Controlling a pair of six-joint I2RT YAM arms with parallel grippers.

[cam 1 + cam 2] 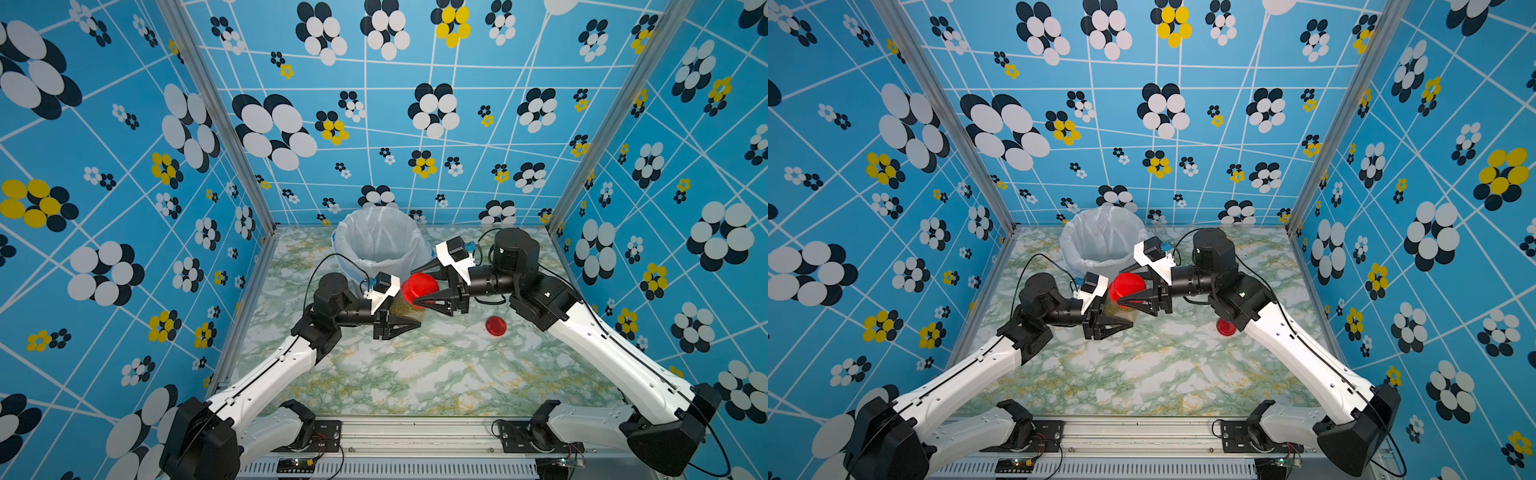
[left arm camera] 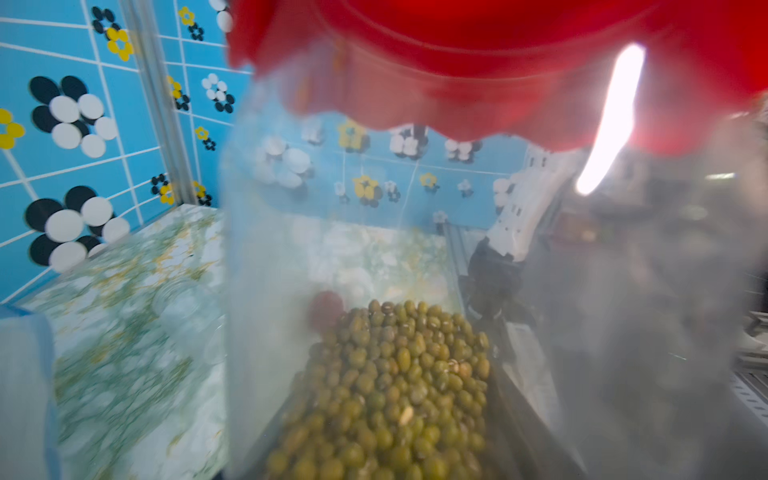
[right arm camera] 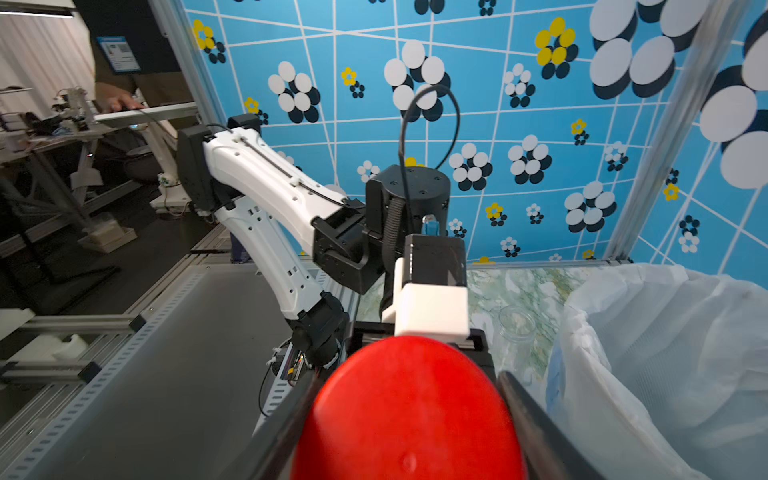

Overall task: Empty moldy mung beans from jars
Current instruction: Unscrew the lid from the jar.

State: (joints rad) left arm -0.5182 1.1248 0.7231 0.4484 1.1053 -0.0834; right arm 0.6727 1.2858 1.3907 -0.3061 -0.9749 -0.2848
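Note:
A clear jar point(image 1: 411, 312) with mung beans point(image 2: 390, 386) in its lower part is held above the table, tilted, with my left gripper point(image 1: 409, 318) shut on its body. In the left wrist view the jar fills the space between the jaws. The jar's red lid point(image 1: 420, 286) point(image 1: 1127, 286) sits on its mouth. My right gripper point(image 1: 413, 286) is shut on that lid point(image 3: 409, 415), one dark finger point(image 3: 528, 415) on each side. An empty clear jar point(image 3: 517, 322) without a lid stands on the table beside the bin.
A bin lined with a white bag point(image 1: 374, 237) point(image 1: 1100, 237) stands at the back of the marble table, just behind both grippers. A loose red lid point(image 1: 496, 325) lies on the table under my right forearm. Patterned walls close three sides.

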